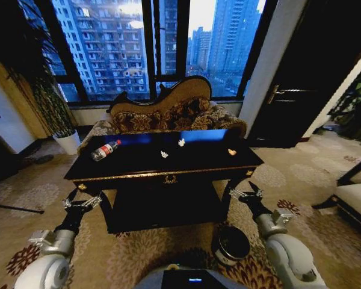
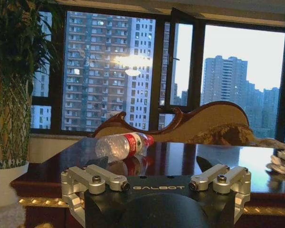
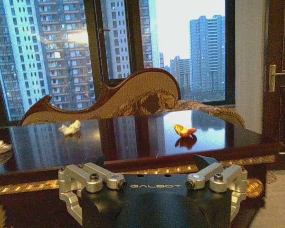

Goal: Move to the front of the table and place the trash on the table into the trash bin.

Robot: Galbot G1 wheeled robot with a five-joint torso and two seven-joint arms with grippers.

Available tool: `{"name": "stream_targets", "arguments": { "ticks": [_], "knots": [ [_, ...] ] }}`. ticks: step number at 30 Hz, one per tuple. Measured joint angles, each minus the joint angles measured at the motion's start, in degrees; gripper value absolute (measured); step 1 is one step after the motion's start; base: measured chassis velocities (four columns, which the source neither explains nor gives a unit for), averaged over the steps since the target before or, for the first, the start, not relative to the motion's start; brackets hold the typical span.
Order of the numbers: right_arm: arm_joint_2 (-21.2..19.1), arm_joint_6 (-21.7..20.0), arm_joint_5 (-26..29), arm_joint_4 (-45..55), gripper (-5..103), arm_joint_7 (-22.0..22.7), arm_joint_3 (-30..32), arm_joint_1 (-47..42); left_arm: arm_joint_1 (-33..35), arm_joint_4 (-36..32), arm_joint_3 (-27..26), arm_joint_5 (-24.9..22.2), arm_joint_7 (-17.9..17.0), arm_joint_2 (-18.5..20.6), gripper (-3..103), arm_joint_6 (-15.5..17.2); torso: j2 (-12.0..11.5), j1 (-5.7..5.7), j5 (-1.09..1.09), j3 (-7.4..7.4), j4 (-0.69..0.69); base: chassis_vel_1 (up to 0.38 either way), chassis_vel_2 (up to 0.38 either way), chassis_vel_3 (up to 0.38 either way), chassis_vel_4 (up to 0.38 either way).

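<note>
- The small clear plastic bottle with a red label and red cap (image 1: 106, 150) lies on its side near the left end of the large glossy black bench with gold trim (image 1: 168, 174), its cap toward the window side.
- In the left wrist view the same bottle (image 2: 123, 145) rests on the polished top, its reflection just beneath it.
- Two crumpled white scraps (image 1: 164, 155) (image 1: 182, 142) sit near the middle of the top, apart from each other and from the bottle.
- A small orange-yellow scrap (image 1: 231, 152) lies toward the right end; the right wrist view shows it (image 3: 184, 130) on the bench with two white scraps to its left.
- The round black bucket-like bin (image 1: 231, 244) stands on the patterned carpet below the bench's right front corner, near the right arm.
- The left hand (image 1: 82, 201) hangs in front of the bench's left front leg, a little above the level of the top, fingers spread and holding nothing.
- The right hand (image 1: 246, 194) hangs by the right front leg, a little above the level of the top, fingers likewise spread apart and empty.
- Behind the bench stands a patterned brown sofa with a curved wooden back (image 1: 168, 111), against tall windows.
- A potted plant in a white pot (image 1: 66, 141) stands at the left, beside the sofa.
</note>
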Motion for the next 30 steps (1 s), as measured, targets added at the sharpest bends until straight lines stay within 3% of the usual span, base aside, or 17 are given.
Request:
{"name": "stream_targets", "arguments": {
  "ticks": [17, 30],
  "knots": [
    [-0.08, 0.53, 1.86, 2.21, 100, 0.00, 0.13, 1.30, 0.15, -0.75, -0.78, 0.66, -0.68, 0.03, 100, 0.29, 0.02, -0.04, 0.01, -0.02, 0.00, -0.036, 0.038, 0.029, -0.031],
    [-1.43, -0.42, 3.01, -0.82, 100, 0.00, -0.70, 4.19, 0.67, -3.38, -3.00, 0.26, -1.40, 0.07, 100, 2.83, 0.00, 0.00, 0.01, 0.00, 0.00, 0.000, 0.000, 0.000, 0.000]
  ]
}}
